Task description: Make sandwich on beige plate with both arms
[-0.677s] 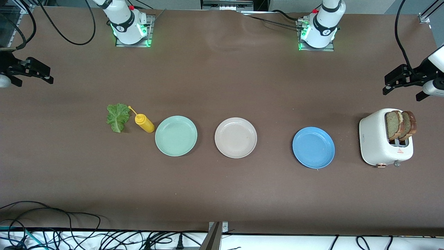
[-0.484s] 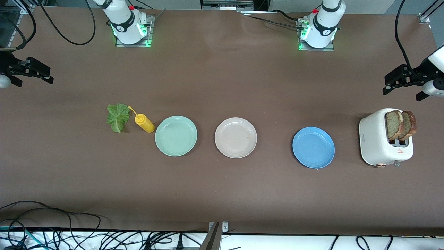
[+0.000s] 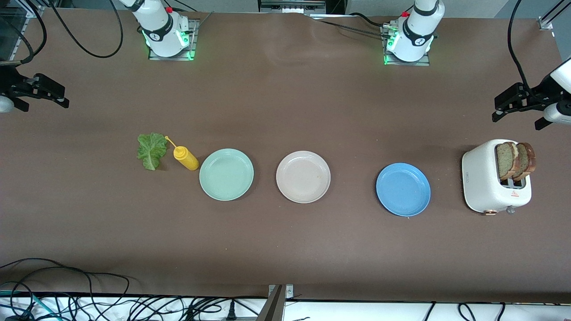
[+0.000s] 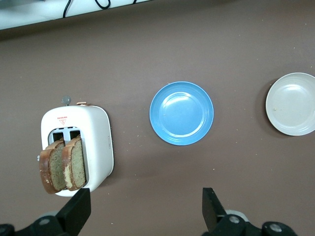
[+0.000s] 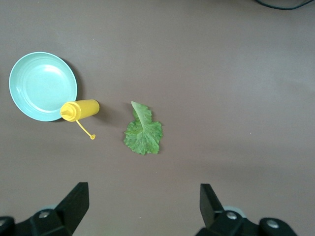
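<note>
Plainly, little has changed in the front view: the right gripper [image 3: 38, 91], at the upper left edge of the frame, is seen just where it was a moment ago, while the left gripper [image 3: 513, 103] at the upper right edge sits where it did. Both are held high and spread wide, with nothing grasped, so the task is judged to be at its very start. The beige plate [image 3: 303, 177] lies bare at mid-frame, between the mint-green plate [image 3: 226, 174] and the blue plate [image 3: 403, 189]. The lettuce leaf [image 3: 151, 150] and the yellow squeeze bottle [image 3: 184, 157] are found at centre left; the white toaster [image 3: 496, 177] at centre right carries the two bread slices [image 3: 515, 160] upright in its slots. None of these is seen displaced from the earlier frames.

In the left wrist view, the left gripper's fingers [image 4: 78, 211] are shown apart along the lower edge, empty. The toaster, with the bread slices, sits at lower left, the blue plate at centre, the beige plate at the right edge (partly cut off).

In the right wrist view, the right gripper's fingers [image 5: 76, 201] are likewise parted along the lower edge. The lettuce leaf lies at centre and the bottle at its left, touching the mint-green plate's rim.
</note>
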